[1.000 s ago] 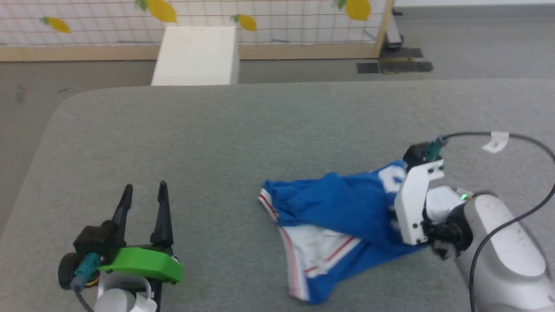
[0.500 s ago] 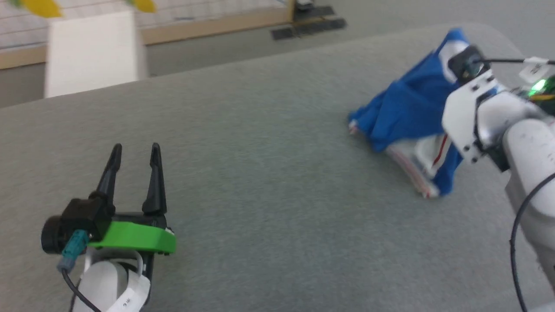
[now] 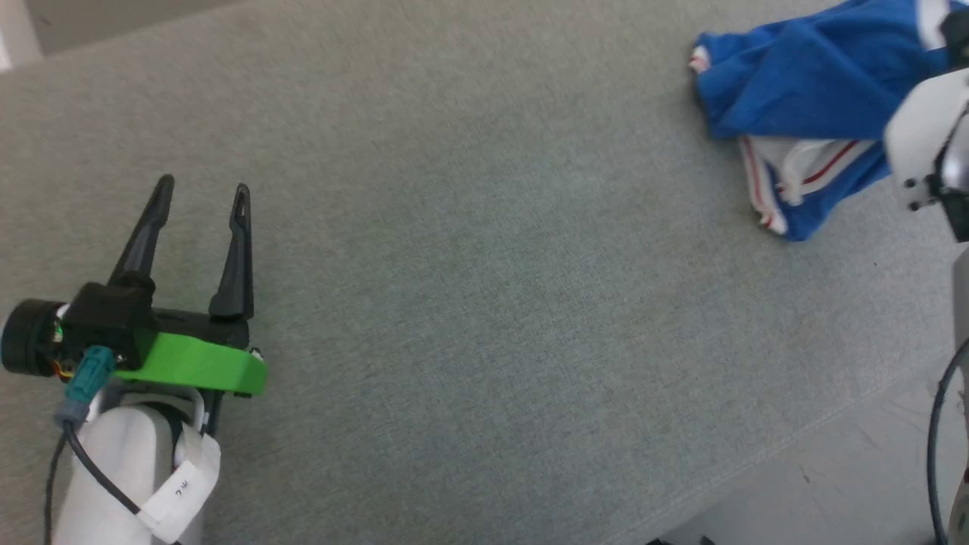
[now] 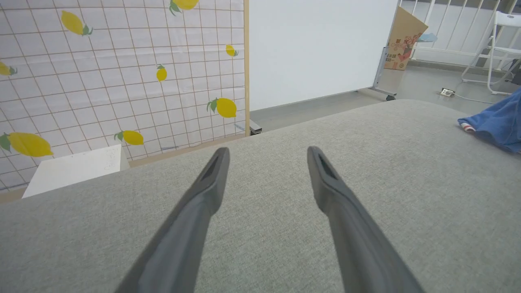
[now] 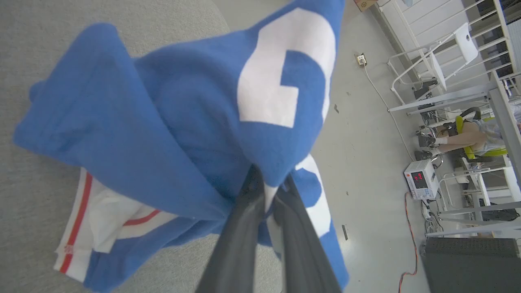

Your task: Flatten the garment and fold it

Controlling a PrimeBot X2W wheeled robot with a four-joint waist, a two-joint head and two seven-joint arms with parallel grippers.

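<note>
while pinching one blue fold of the garment (image 5: 163, 122) tight between the two dark fingers (image 5: 240, 228), holds that fold raised above the grey desk (image 3: 492, 265) at its far right side, close to the edge. right jaws together, clamped on the garment. lets the remainder droop in a bunch, with the white sleeve (image 5: 106, 211) and its red stripes tucked under the blue and resting on the desk. probably raised this way to shake the crumple open under its own weight before spreading flat. left jaws wide apart, gripping nothing, hovering low over bare desk at the near left, well apart from the garment; seemingly parked ready for a second corner. shows one large white block character (image 5: 281, 69) on the blue, letter or digit, cannot tell which. carries a white tag (image 3: 182, 484) on the left arm, marks too small to read. likewise unreadable: print on a cardboard box (image 4: 405, 38), red digits on a bench instrument (image 5: 421, 179).
</note>
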